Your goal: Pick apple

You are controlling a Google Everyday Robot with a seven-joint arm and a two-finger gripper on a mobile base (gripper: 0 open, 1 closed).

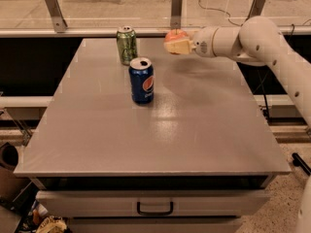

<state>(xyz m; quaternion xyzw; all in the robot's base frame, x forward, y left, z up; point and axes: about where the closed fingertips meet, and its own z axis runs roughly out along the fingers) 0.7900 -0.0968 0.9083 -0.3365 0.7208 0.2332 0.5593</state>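
- The gripper (176, 43) hangs over the far edge of the gray table (194, 130), jaws closed around the apple (176, 34).
- 1 blue can (141, 80) and 1 green can (127, 44) stand upright nearby.

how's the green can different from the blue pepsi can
The green can is green, while the blue Pepsi can is blue with a red-and-white logo. The green can stands near the far edge of the table; the blue Pepsi can stands nearer the camera and slightly right. Both are upright and apart from each other. The gripper touches neither: it is right of the green can, closed on the apple.
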